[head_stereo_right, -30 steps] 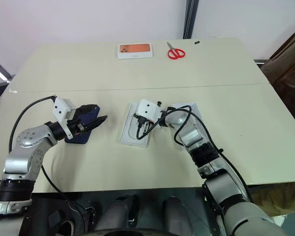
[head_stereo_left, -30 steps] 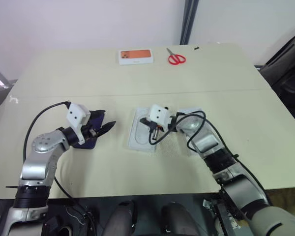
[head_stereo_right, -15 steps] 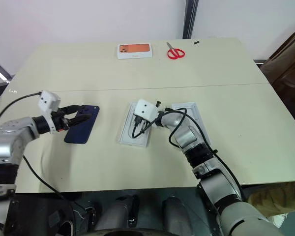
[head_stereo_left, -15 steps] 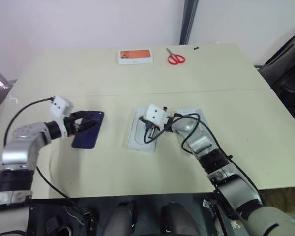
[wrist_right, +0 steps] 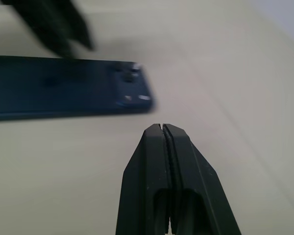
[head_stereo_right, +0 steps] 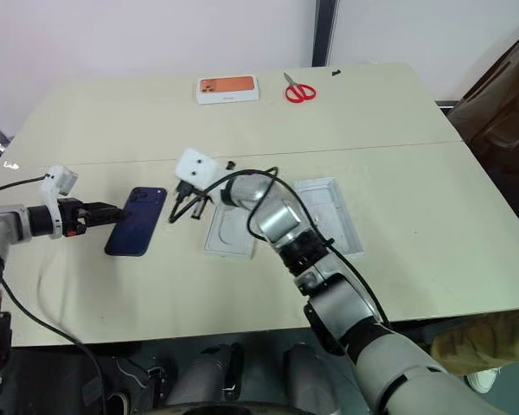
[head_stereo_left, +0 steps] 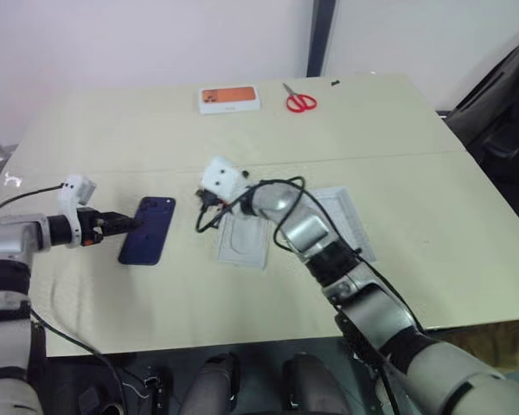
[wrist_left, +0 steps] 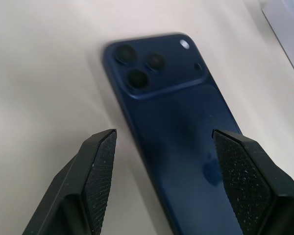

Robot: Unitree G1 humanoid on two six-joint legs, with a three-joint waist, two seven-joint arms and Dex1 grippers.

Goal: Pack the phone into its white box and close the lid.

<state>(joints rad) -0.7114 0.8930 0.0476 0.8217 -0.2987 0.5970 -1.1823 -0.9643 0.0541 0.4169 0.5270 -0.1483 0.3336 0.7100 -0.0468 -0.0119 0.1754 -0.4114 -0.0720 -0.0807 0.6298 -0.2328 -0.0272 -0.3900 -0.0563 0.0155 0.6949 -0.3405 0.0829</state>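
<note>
Both arms had swung toward the robot's left since the earlier frames, and the left gripper (head_stereo_left: 125,225) had drawn back off the phone (head_stereo_left: 148,229), which lay flat on the table (head_stereo_left: 415,173), back up, with its camera bump at the far end. That gripper's fingers stood wide apart and empty at the phone's 9 o'clock edge, presumably aligned for a pinch across the narrow width. The right gripper (wrist_right: 162,128) was pressed fully together, holding nothing, and hovered at the phone's 2 o'clock, probably ready to nudge or steady the handset.

At the phone's 3 o'clock lay a flat white insert (head_stereo_left: 245,242); beyond it, further toward 3 o'clock, lay a white box part (head_stereo_left: 346,220), open side up. Which part it was could not be told. Scissors (head_stereo_left: 299,100) and an orange-topped box (head_stereo_left: 229,98) sat at the table's far edge, well clear.
</note>
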